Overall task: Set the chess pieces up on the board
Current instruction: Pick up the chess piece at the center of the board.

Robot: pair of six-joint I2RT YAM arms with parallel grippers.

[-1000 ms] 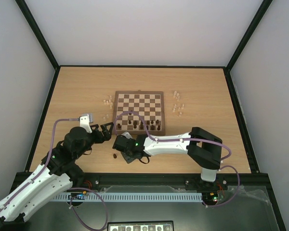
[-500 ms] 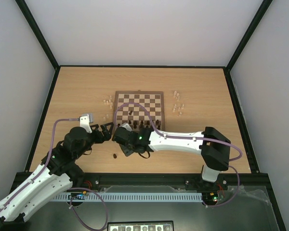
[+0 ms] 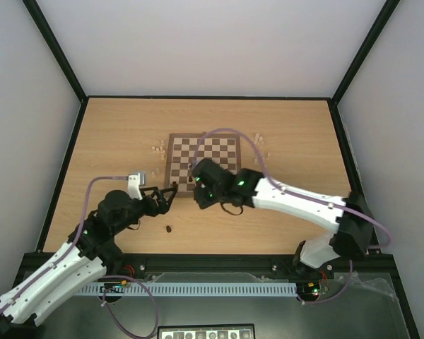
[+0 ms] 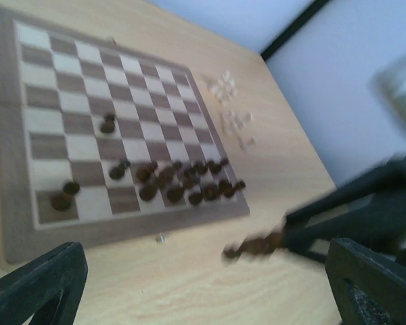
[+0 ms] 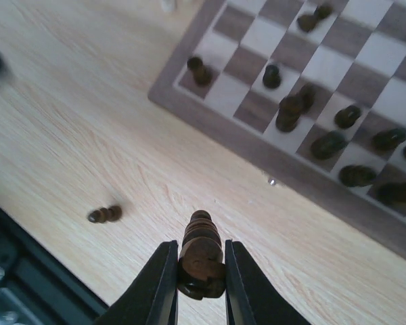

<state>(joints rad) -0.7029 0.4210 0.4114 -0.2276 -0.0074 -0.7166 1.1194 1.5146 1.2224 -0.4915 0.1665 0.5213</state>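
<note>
**Top external view.** The board (image 3: 213, 145) is lying at mid-table on the tabletop (image 3: 113, 141), with cream pieces (image 3: 157, 150) lying loose beside its left and right edges. The right gripper (image 3: 193, 182) is reaching across to the board's near-left corner. The left gripper (image 3: 171, 191) is hovering just to its left, jaws spread wide with nothing between them. A fallen dark piece (image 3: 168, 229) is lying on the tabletop, nearer the arm bases. **Left wrist view.** The left arm's own fingers (image 4: 40, 284) are framing the bottom corners, far apart and empty. Dark pieces (image 4: 183, 179) are crowding the board's near rows towards the right, with a few standing apart to the left. The right gripper is showing only as a blur at the right, carrying a held dark piece (image 4: 254, 247) at its tip, off the board's near edge. **Right wrist view.** The jaws are standing almost closed, pinching the held dark piece by its sides, its ringed end projecting beyond the fingertips. It is hanging over bare tabletop just outside the board's border, and the fallen dark piece is lying on its side to the left.
</note>
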